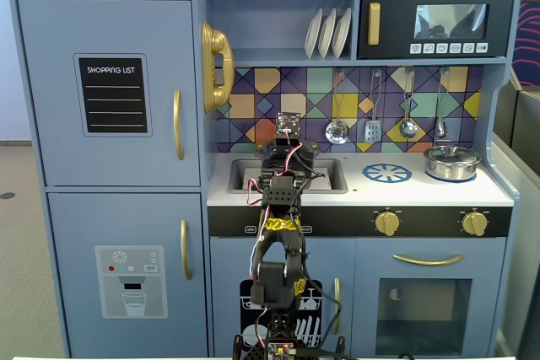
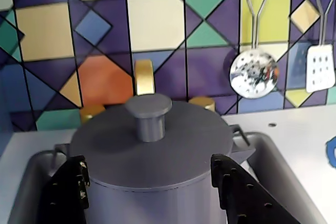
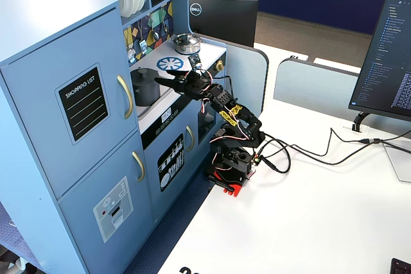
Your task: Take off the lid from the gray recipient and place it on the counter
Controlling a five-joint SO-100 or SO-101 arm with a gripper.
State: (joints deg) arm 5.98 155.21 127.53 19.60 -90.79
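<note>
The gray recipient [image 2: 157,203] stands in the recessed sink [image 2: 31,182] of the white counter [image 2: 294,124]. The lid [image 2: 173,150], a flat dark gray disc with a central knob [image 2: 148,114], sits closed on it. My gripper [image 2: 148,166] is open, with its two black fingers still in front of the pot, apart from the knob. In a fixed view the pot [image 3: 144,89] with its lid [image 3: 144,72] shows at the counter's left, and the gripper [image 3: 168,81] reaches it from the front. In the other fixed view the arm [image 1: 283,208] hides the pot.
A shiny silver pot [image 1: 451,162] stands at the counter's right end beside the blue burner pattern [image 1: 387,174]. Utensils [image 1: 371,128] hang on the tiled back wall. A gold faucet [image 2: 144,77] stands right behind the pot. Monitors [image 3: 385,43] stand on the white desk.
</note>
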